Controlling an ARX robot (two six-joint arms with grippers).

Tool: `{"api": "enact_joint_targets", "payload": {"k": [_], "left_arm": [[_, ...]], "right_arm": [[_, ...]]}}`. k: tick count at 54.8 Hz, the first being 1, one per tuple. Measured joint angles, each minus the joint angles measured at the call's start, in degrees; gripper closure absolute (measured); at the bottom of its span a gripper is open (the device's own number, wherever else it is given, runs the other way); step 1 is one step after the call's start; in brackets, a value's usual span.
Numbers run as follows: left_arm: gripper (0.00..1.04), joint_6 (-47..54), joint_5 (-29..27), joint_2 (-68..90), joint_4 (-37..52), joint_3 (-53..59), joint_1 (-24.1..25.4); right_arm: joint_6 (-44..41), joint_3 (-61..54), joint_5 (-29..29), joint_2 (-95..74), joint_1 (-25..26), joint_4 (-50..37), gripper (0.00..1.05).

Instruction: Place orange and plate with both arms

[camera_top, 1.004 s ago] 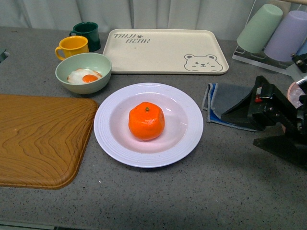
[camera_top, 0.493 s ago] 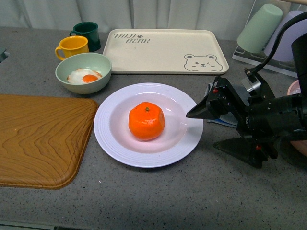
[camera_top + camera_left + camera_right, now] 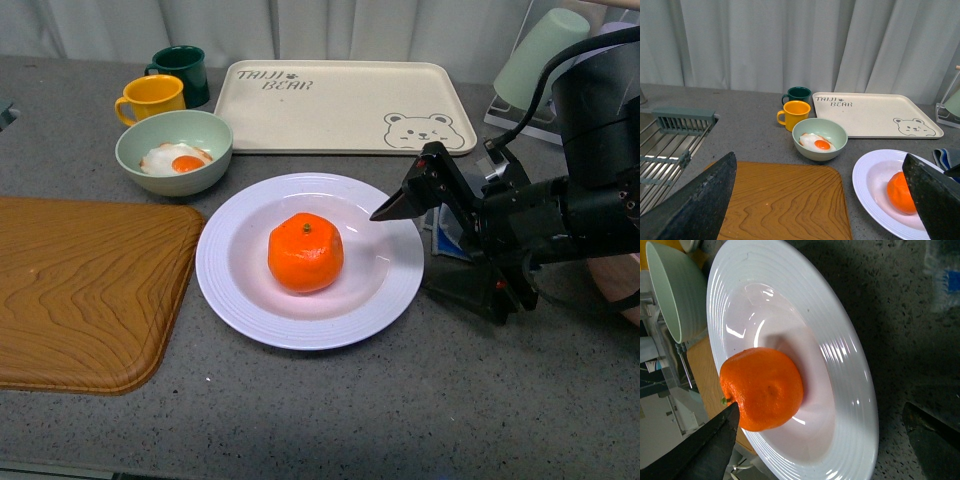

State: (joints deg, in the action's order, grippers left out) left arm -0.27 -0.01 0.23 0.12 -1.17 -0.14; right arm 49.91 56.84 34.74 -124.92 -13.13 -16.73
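The right arm (image 3: 560, 215) hides most of the folded cloth (image 3: 447, 243); the wooden tray (image 3: 80, 290) runs off the front view's left edge; in the left wrist view a dark finger (image 3: 935, 200) covers part of the orange (image 3: 899, 192); the plate (image 3: 872, 175) is cropped.

This is a kitchen: a grey speckled stone countertop (image 3: 330, 410) runs beside a ridged steel sink (image 3: 662, 152) with a slatted drain rack (image 3: 684, 119). On it stand a yellow mug (image 3: 150, 98), a dark green mug (image 3: 182, 72), a pale green bowl (image 3: 175, 182) holding a fried egg (image 3: 178, 159), a white ridged plate (image 3: 235, 292) bearing an orange (image 3: 305, 252), and upturned pastel tumblers (image 3: 540, 55) in a rack.
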Motion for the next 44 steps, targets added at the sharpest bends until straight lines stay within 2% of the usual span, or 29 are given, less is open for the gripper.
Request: {"api": "enact_joint_targets", "payload": {"k": [31, 35, 44], "left_arm": [[0.07, 0.0, 0.02, 0.0, 0.0, 0.0, 0.0], [0.07, 0.0, 0.0, 0.0, 0.0, 0.0, 0.0], [0.07, 0.0, 0.0, 0.0, 0.0, 0.0, 0.0]], "right_arm": [[2.21, 3.56, -1.64, -3.02, -2.08, 2.27, 0.1], [2.21, 3.63, -1.88, -3.13, -2.08, 2.47, 0.18], [1.97, 3.65, -2.89, -3.85, -2.03, 4.35, 0.54]]}}
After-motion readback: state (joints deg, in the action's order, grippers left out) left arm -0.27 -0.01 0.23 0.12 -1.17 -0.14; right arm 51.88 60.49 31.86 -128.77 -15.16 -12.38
